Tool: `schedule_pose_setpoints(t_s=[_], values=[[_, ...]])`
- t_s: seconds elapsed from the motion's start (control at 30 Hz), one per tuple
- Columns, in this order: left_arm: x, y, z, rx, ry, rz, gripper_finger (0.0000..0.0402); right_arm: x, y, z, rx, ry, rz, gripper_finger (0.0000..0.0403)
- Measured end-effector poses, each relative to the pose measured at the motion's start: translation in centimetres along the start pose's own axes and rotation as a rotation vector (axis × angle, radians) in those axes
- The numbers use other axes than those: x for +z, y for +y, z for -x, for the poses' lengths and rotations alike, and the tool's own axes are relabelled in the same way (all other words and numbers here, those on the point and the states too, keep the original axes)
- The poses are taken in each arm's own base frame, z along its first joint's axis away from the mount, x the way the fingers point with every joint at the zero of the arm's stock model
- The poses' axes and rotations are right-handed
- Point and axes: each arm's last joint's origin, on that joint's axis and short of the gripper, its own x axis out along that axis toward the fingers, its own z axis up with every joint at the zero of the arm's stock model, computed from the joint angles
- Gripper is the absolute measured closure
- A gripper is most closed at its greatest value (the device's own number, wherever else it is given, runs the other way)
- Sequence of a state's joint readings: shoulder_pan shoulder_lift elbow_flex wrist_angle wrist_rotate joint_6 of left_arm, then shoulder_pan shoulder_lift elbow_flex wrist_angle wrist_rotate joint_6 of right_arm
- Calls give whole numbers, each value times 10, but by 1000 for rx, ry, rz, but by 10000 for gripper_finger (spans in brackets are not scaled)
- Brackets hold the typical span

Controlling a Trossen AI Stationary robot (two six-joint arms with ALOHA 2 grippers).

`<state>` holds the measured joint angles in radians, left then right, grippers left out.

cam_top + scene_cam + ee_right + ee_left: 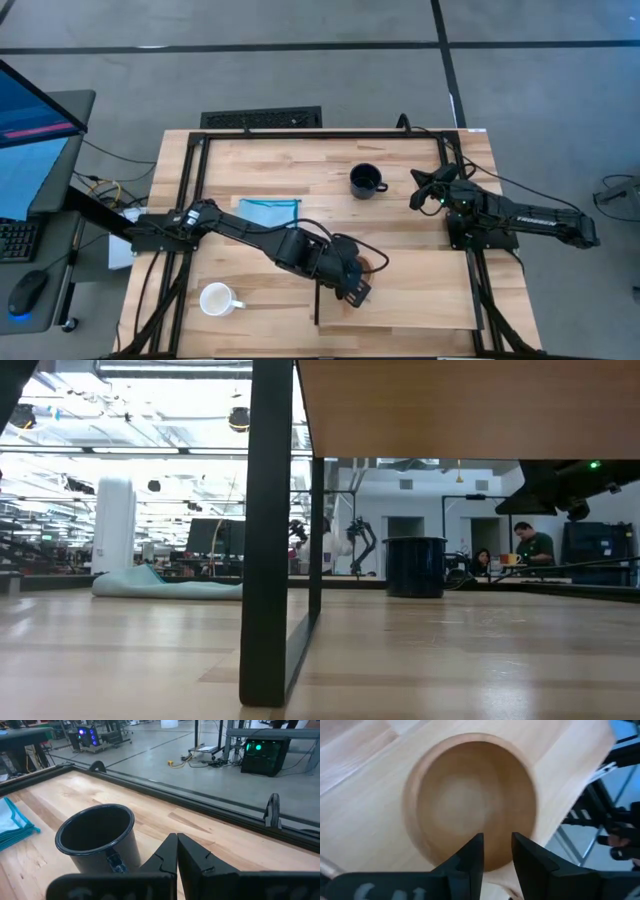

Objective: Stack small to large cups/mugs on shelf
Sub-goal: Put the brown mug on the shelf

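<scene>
The tan wooden cup [472, 802] stands upright, mouth up, on the pale shelf board [430, 300]. My left gripper [497, 851] hovers over its near rim, open, with a narrow gap between the fingers; in the high view the gripper [358, 290] hides most of the cup. The black mug [367, 180] stands on the tabletop at the far middle. The white mug [218, 299] stands near the left front. My right gripper [176, 851] waits shut just right of the black mug [97, 837], touching nothing. My left gripper comes down at a slant over the wooden cup's near rim [497, 870], one finger on each side of that stretch of rim. Whether either finger touches the cup, I cannot tell. The cup sits with its base on the shelf board.
A blue cloth [270, 211] lies on the tabletop left of the black mug. The shelf stands raised on dark legs [265, 560], with a dark strip [317, 300] along its left edge. A black frame [320, 133] rims the table.
</scene>
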<state>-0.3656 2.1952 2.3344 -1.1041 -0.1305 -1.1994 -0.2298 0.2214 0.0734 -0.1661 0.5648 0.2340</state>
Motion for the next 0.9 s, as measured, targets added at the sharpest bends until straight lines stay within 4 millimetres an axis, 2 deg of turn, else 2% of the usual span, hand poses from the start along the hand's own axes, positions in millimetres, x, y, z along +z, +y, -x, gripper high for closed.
schedule_pose_setpoints(t_s=[0.53,0.7,0.9], values=[[-9,-3,1,1,14,119,310,0,0,0,0,0,7,370],[-11,-4,2,-5,4,85,310,0,0,0,0,0,9,370],[0,0,0,1,-10,30,310,0,0,0,0,0,9,370]])
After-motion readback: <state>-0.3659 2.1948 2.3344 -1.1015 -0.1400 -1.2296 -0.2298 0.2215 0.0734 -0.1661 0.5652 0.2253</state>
